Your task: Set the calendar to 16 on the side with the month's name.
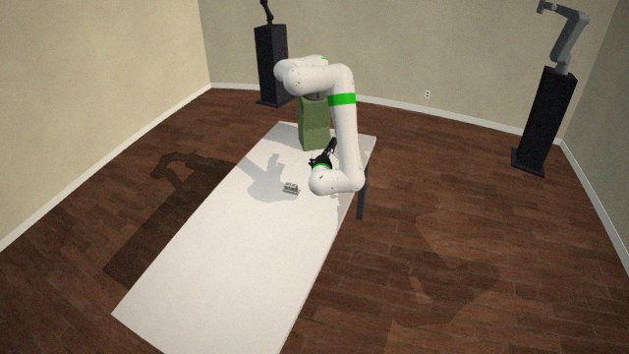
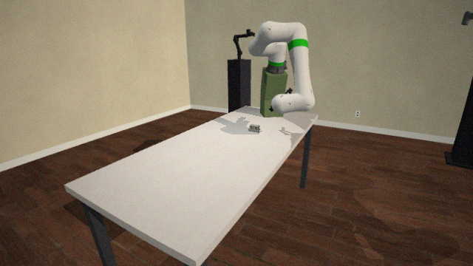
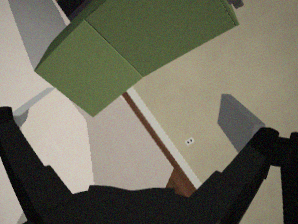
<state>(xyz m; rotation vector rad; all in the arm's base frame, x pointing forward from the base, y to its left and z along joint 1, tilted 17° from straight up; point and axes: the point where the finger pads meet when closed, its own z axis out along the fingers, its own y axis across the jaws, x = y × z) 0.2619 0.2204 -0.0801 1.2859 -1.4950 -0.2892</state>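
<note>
On white table (image 2: pixel 177 177): calendar tray (image 2: pixel 254 128) near green pedestal (image 2: pixel 273 92) | pincer (image 1: pixel 328 149) released | wood floor (image 2: pixel 369 192)

Green pedestal (image 1: pixel 314 125) (arm's mount) blocks beyond the calendar (image 1: pixel 291 188).

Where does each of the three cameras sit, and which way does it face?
Top: high up, looking down on the white table, the calendar and the folded arm.
Exterior: beyond the table's far end, looking along it at arm and green pedestal.
Wrist: on the arm, facing the pedestal; the open tool's fingers show.
All three share the pedestal.
</note>
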